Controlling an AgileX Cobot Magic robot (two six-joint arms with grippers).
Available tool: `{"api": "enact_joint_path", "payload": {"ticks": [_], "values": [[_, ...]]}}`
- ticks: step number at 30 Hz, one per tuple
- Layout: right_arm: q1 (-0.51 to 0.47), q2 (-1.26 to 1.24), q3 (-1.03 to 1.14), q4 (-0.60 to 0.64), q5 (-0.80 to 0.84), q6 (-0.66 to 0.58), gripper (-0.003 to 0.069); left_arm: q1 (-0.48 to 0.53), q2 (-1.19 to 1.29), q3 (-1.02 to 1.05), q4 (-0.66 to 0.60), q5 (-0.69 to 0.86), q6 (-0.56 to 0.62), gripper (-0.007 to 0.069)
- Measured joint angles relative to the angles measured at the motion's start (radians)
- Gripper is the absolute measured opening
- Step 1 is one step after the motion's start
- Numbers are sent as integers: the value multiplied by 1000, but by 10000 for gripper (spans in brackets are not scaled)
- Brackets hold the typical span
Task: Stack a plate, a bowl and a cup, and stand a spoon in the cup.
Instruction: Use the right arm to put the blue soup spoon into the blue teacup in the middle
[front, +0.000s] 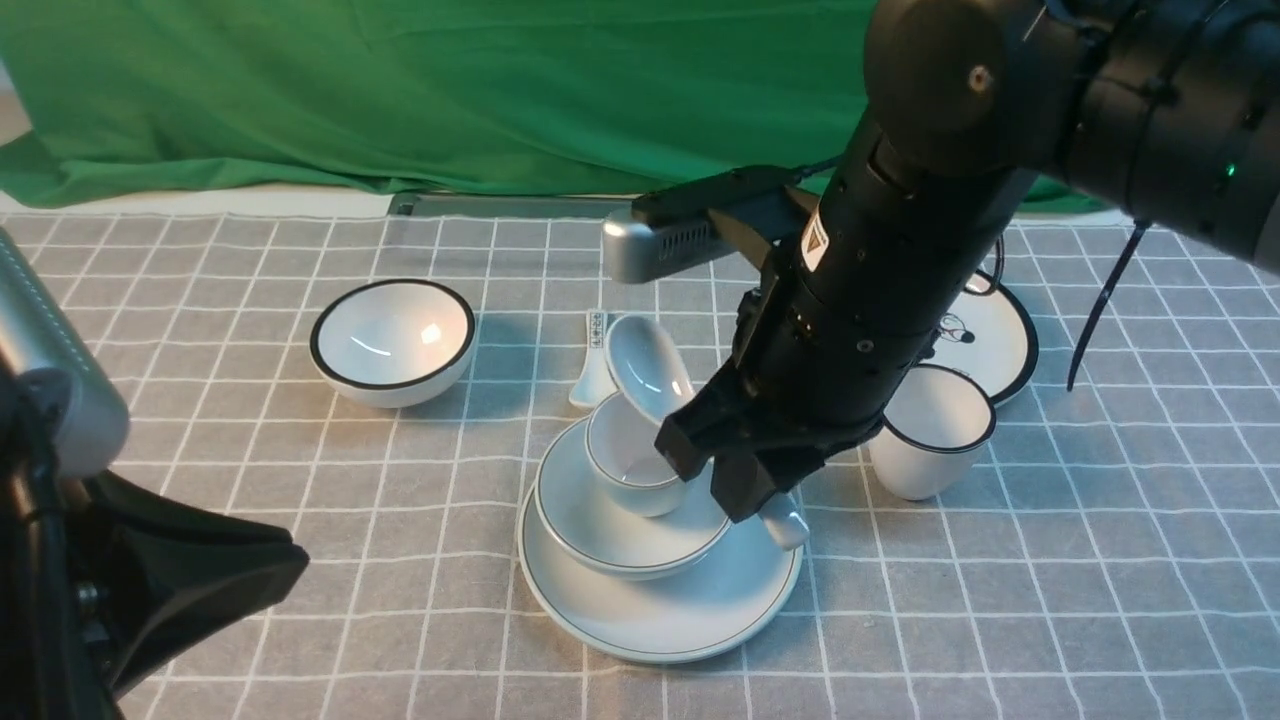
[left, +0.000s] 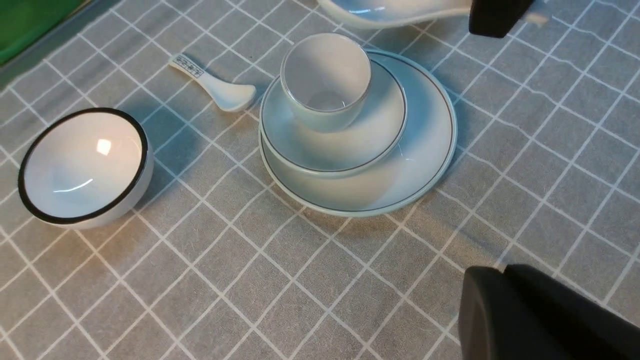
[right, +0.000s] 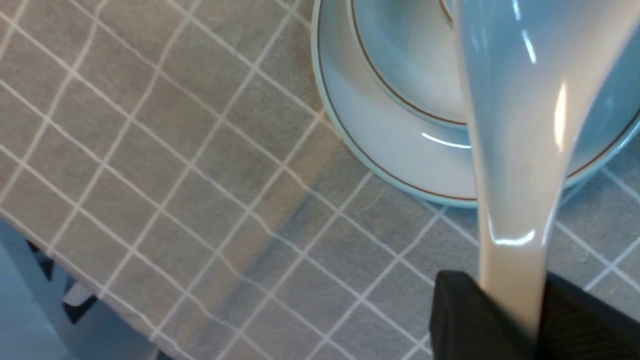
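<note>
The spoon (front: 650, 368) is clamped by its handle in the right gripper (front: 716, 476), its long axis tilted, bowl end raised toward eleven o'clock over the cup (front: 628, 462), which is found at nine o'clock, just beside it.

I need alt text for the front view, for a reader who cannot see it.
The right gripper holds a plain white spoon by its handle, tilted over a cup that stands in a bowl on a plate. Around them on the checked cloth are a black-rimmed bowl, a black-rimmed cup and a small spoon.
</note>
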Motion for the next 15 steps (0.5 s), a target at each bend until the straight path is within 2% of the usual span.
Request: {"api": "enact_joint_path", "payload": {"ticks": [7, 11, 15], "values": [[61, -53, 122, 1, -1, -37, 178, 0, 0, 0, 0, -3, 0, 10], [62, -78, 122, -96, -1, -41, 178, 0, 0, 0, 0, -3, 0, 10], [62, -92, 109, -346, 0, -125, 178, 0, 0, 0, 0, -15, 0, 10]]}}
